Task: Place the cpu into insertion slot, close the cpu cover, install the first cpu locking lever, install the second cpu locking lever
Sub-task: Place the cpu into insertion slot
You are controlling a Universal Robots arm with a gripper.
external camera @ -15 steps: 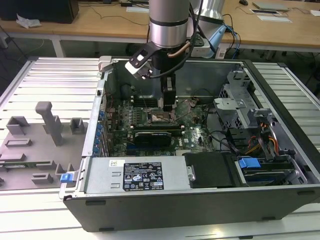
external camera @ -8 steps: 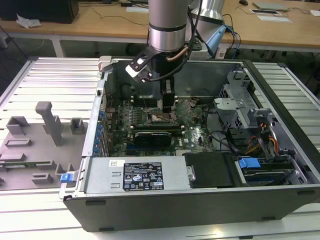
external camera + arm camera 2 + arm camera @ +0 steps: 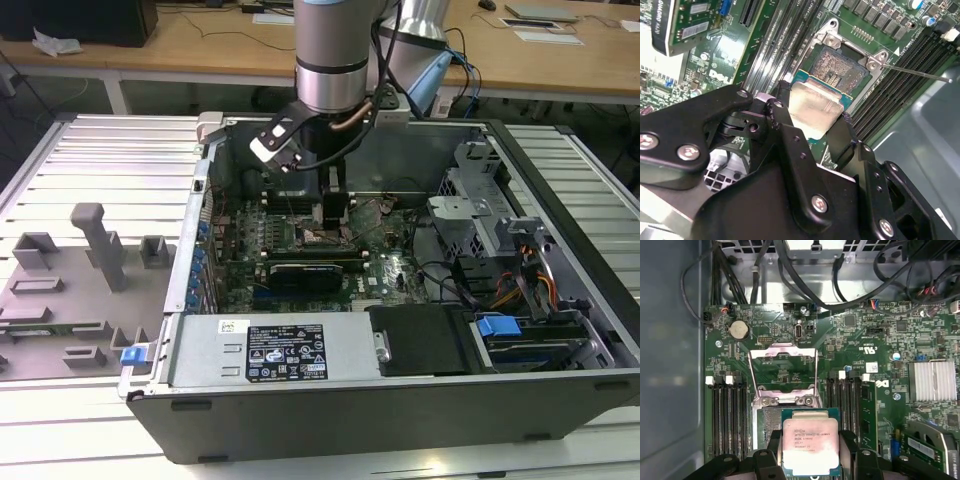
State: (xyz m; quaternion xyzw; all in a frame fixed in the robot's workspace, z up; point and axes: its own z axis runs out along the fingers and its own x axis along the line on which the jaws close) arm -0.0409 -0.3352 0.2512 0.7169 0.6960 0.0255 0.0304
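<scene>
Your gripper (image 3: 811, 452) is clamped on the chip (image 3: 811, 445), with a black finger (image 3: 775, 445) pressed against each of two opposite edges and the metal top facing up. In both wrist views the chip hangs over the near part of the socket (image 3: 768, 429) and is not seated. A strip of the dull contact field shows bare past one chip edge in the first wrist view. In the second wrist view most of the socket (image 3: 840, 70) lies open beyond the far edge of the chip (image 3: 815, 105). How high the chip sits above the contacts I cannot tell.

The cover (image 3: 784, 351) stands swung up on its hinge at the socket's far edge, so its frame is out of the opening. A thin lever (image 3: 920, 73) sticks out free from one socket corner, over the memory slots (image 3: 727, 412).

Room at the sides is narrow. Those long black slots run just beside the socket on both flanks, and your fingers sit between them. In the exterior view the arm (image 3: 332, 60) reaches straight down into the open computer case (image 3: 400, 410). The case walls are well apart from it, and a dark card (image 3: 305, 272) lies across the green board (image 3: 390, 265) just on the camera side of the socket.
</scene>
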